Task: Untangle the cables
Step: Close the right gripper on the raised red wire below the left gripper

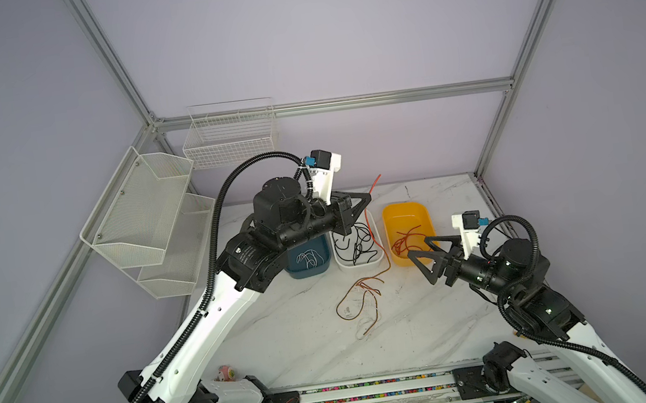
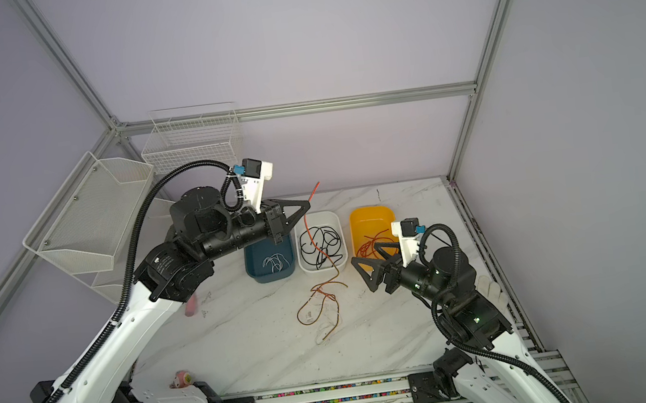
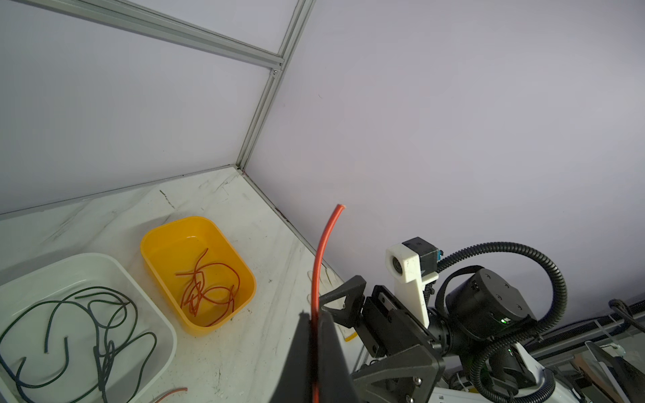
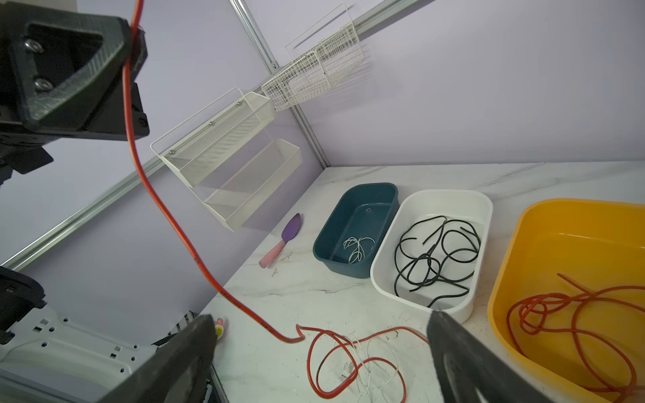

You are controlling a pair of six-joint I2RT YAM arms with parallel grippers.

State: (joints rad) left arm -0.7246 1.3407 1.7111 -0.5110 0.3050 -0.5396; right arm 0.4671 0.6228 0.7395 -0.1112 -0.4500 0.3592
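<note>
My left gripper [image 1: 368,195] [image 3: 314,314] is raised above the bins, shut on an orange-red cable [image 1: 368,222] [image 4: 167,209] near its end. That cable hangs down past the white bin and loops on the table [image 1: 357,303], tangled there with a thin white cable [image 4: 366,366]. My right gripper [image 1: 418,246] [image 4: 319,317] hovers open to the right of the loops, in front of the yellow bin, holding nothing.
At the back stand a blue bin [image 1: 309,273] with a white cable, a white bin [image 1: 362,265] with black cables and a yellow bin [image 1: 403,206] with orange-red cables. Wire baskets [image 1: 147,215] hang on the left wall. A purple spatula [image 4: 284,240] lies at left.
</note>
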